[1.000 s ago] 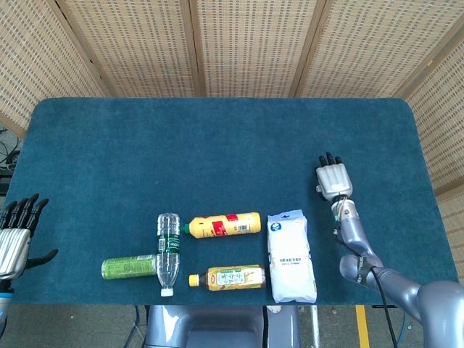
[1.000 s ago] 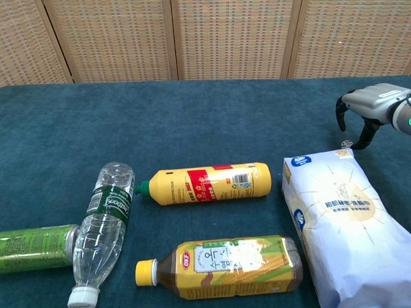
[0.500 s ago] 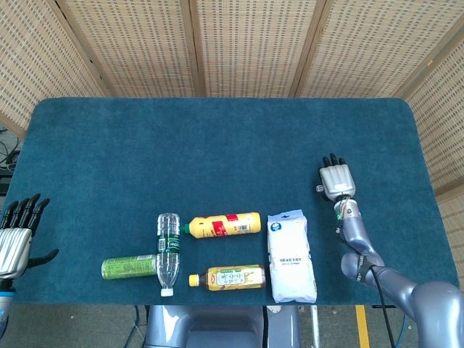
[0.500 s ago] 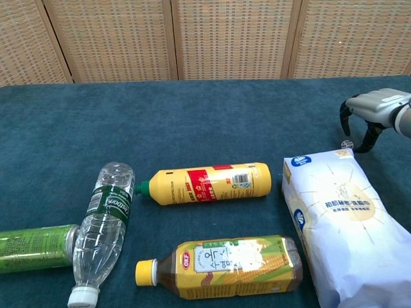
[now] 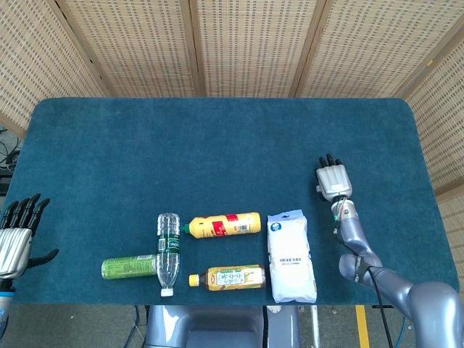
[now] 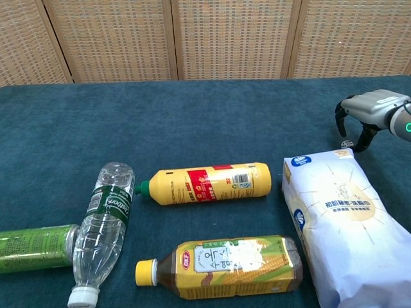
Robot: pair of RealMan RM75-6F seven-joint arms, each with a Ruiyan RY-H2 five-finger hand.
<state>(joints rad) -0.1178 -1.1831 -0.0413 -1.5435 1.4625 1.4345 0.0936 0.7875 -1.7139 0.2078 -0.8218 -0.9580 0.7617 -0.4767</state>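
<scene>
The right hand [image 5: 333, 179] has been kept about where it was half a second ago. Nothing on the table [image 5: 217, 145] has been moved. The left hand [image 5: 16, 232] has been kept where it was, over the left edge of the table.

Nothing is held by the right hand. Its fingers are bent downward and kept apart, just past the top end of the white bag [image 6: 347, 224]; whether the bag is touched cannot be told. The bag is laid flat, with its long side running away from those fingers toward the near edge of the table. Its blue round mark is at the end closest to the fingers.

The left hand is held open with straight, spread fingers, and nothing is held in it.

One white bag is counted. Three bottles and one can are counted, all lying down, well to the left of the right fingers: one yellow bottle with a green cap [image 6: 205, 183], one corn drink bottle with a yellow cap [image 6: 221, 267], one clear bottle [image 6: 103, 226] and one green can [image 6: 35, 248].
</scene>
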